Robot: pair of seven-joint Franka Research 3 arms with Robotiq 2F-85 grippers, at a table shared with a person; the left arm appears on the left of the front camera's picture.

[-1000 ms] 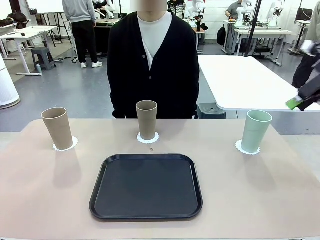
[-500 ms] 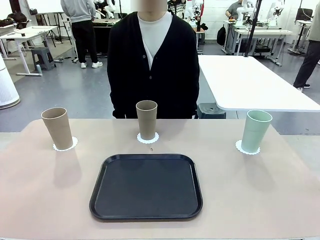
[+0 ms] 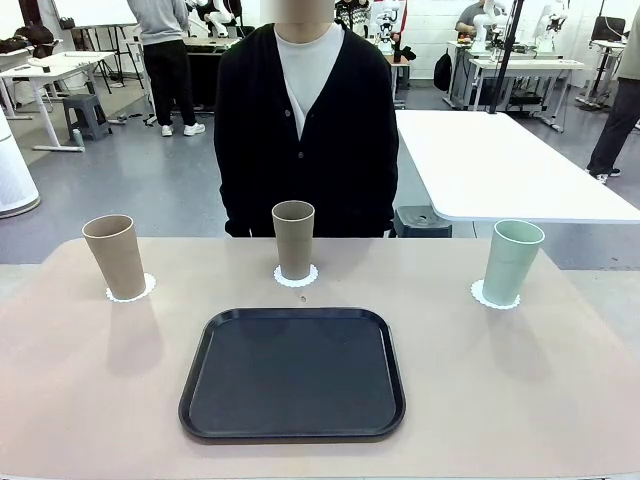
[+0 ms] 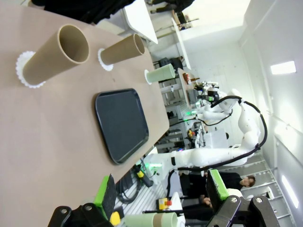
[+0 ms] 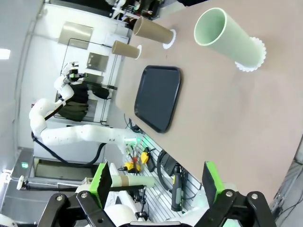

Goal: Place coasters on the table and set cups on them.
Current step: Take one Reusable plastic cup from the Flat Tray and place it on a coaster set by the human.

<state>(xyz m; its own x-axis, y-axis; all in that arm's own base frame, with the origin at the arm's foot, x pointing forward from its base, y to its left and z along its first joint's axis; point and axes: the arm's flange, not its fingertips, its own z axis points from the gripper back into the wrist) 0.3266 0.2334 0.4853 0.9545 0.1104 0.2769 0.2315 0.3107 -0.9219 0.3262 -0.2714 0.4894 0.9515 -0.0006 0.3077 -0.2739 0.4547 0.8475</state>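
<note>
All three cups, tan (image 3: 115, 256), tan (image 3: 293, 238) and mint (image 3: 511, 261), stood on doilies along the far table (image 3: 90, 390); both grippers (image 4: 161, 201) (image 5: 156, 187) gaped wide and empty, best kept clear

We see our left gripper (image 4: 158, 196) and right gripper (image 5: 155, 185) as black jointed fingers with green pads and bolted knuckles, white arm segments with black cabling behind, and the person (image 3: 307, 120) in a black cardigan over white.
</note>
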